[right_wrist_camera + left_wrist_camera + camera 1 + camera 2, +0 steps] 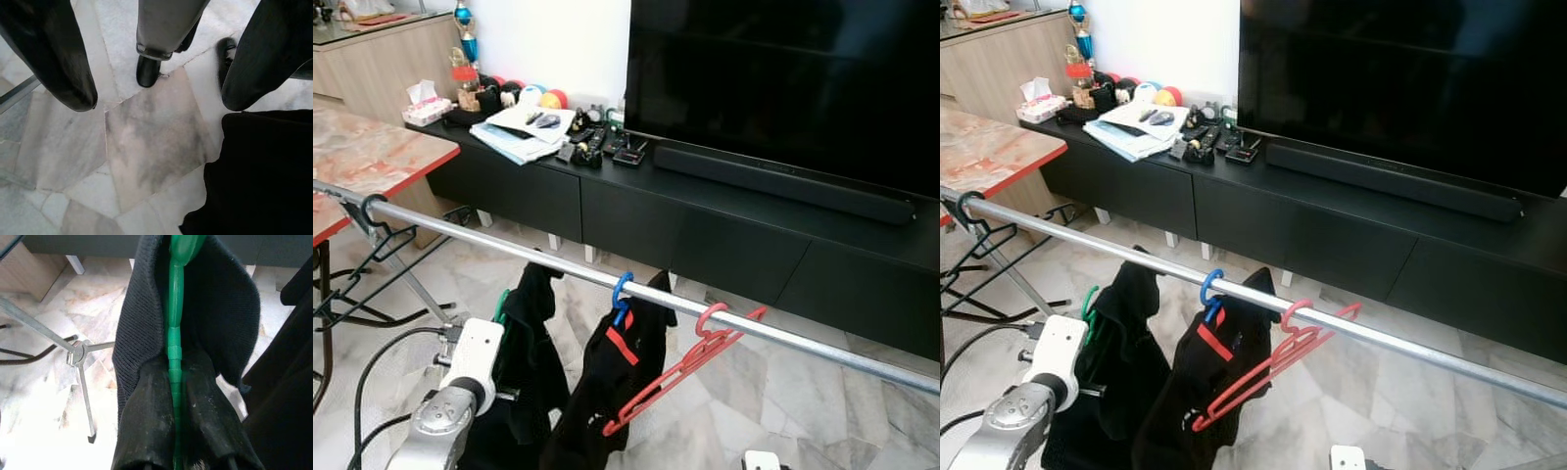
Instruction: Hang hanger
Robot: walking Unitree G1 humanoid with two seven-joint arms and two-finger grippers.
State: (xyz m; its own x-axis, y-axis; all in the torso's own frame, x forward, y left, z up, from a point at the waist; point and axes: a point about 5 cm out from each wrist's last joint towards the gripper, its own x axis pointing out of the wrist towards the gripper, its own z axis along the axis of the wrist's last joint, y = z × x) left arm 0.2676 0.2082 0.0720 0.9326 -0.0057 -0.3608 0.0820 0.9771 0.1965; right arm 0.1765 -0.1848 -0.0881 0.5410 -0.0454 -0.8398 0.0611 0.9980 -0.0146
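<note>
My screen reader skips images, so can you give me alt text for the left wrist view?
The left hand is shut on a green hanger, whose stem runs up between the two black fingers. A black garment is draped over the hanger. Behind it are a marble floor and a metal rack leg.

The green hanger (174,347) is largely covered by the dark garment (225,323) draped over it, and its hook is cut off at the 12 o'clock edge of the left wrist view. The left gripper (174,440) is hidden behind the left arm (460,392) in the head views. The right end of the metal rail (822,345) is cut off at 3 o'clock. Some of the small items on the TV console (705,211) are too small to be identified. The right arm (764,460) is cropped at 6 o'clock.
</note>
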